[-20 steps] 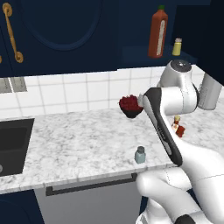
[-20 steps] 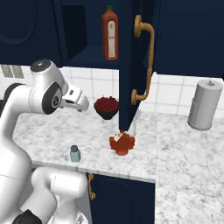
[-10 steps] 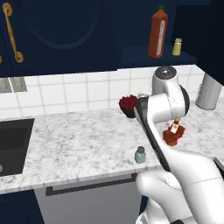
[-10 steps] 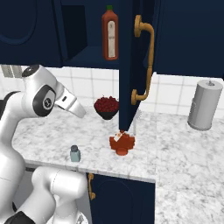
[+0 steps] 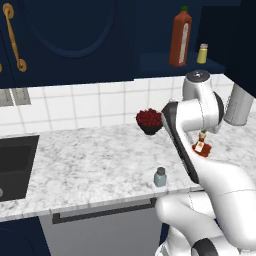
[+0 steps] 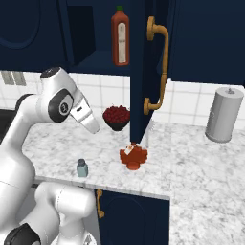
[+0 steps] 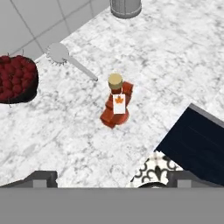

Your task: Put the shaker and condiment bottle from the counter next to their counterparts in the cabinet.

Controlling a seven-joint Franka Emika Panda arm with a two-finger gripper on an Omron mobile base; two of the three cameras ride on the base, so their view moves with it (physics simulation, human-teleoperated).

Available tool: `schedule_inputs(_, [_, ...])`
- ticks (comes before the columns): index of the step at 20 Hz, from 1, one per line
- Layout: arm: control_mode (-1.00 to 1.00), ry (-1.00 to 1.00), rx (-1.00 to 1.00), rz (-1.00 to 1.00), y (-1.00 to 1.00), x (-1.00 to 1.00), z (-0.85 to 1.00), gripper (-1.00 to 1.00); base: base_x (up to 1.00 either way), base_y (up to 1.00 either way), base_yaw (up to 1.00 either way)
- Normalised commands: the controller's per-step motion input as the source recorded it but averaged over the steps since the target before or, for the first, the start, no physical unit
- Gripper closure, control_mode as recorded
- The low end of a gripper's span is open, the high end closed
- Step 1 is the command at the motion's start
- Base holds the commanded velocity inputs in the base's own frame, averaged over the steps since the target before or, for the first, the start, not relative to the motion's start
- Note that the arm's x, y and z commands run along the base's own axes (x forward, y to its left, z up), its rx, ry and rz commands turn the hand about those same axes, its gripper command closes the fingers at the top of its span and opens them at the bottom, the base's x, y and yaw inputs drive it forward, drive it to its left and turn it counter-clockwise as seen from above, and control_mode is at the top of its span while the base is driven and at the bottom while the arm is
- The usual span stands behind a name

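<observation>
The condiment bottle [image 7: 116, 105], red-orange with a yellowish cap and a white label, stands upright on the marble counter [image 5: 90, 165] near the open door's lower edge [image 6: 134, 157] [image 5: 201, 146]. My gripper [image 7: 113, 181] hangs above it, open, with nothing between the fingers; in the right base view the gripper [image 6: 93, 128] points down and to the right, left of the bottle. The pale blue-grey shaker [image 5: 160, 177] [image 6: 82, 168] stands near the counter's front edge. In the cabinet [image 5: 160, 64], a tall red bottle [image 5: 180, 37] [image 6: 120, 37] and a small yellow shaker [image 5: 202, 53] stand on the shelf.
A dark bowl of red fruit [image 6: 116, 117] [image 7: 15, 78] sits by the tiled wall, a dish brush [image 7: 70, 59] lies beside it. The open navy door with a brass handle [image 6: 158, 67] hangs over the counter. A grey paper-towel roll [image 6: 223, 114] stands right, the sink [image 5: 12, 165] left.
The arm has twisted at its upper joints and the hand has dipped slightly toward the condiment bottle. The gripper stays open. Bottle and shaker have not moved.
</observation>
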Motion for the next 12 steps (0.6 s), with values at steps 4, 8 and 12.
schedule_inputs(4, [-1.0,0.04,0.14,-0.03,-0.5,0.09,-0.13,-1.0,0.0,0.0,0.0])
schedule_inputs(8, [-1.0,0.01,0.02,-0.05,-0.4,0.09,-0.2,-1.0,0.0,0.0,0.0])
schedule_inputs(12, [-1.0,0.0,0.0,-0.11,-0.31,0.05,-0.21,-1.0,0.0,0.0,0.0])
